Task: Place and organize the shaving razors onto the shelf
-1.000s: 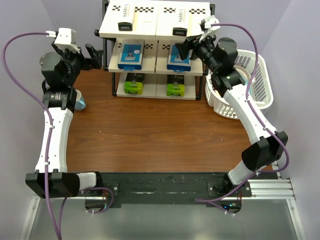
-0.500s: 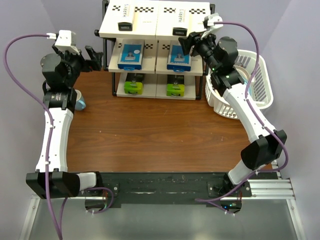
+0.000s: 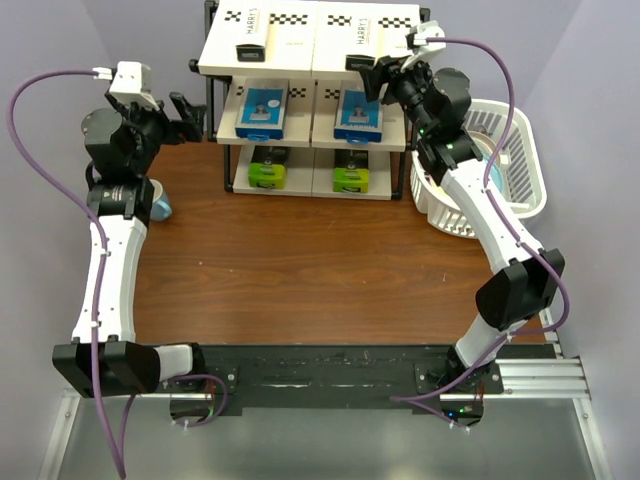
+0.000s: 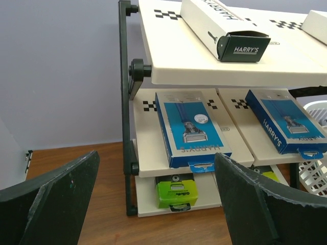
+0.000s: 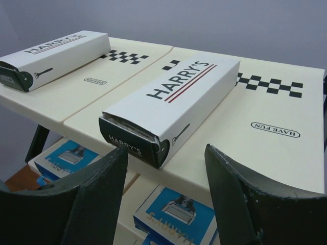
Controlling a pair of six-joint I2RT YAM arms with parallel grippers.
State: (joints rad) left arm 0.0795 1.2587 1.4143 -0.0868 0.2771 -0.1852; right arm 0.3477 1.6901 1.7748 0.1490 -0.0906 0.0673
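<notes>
Beyond the wood table (image 3: pixel 300 260), six shaving razors (image 3: pixel 358 115) sat on the shelf (image 3: pixel 300 45), two per tier: lime-ended black boxes (image 3: pixel 267 167) lowest, blue-and-white boxes (image 4: pixel 191 130) midway, white HARRY'S boxes (image 5: pixel 171 102) topmost, ends at the front edge. The left gripper (image 3: pixel 190 112) hung released beside the frame; the right gripper (image 3: pixel 378 80), spread and empty, faced one white box.

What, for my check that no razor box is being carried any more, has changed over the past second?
In the top view the right pincer moved from by the right blue razor box up to the near end of the right HARRY'S box on the shelf, jaws apart, gripping nothing. Nothing was taken or released. The left pincer, open, and the other razor boxes stayed put.
</notes>
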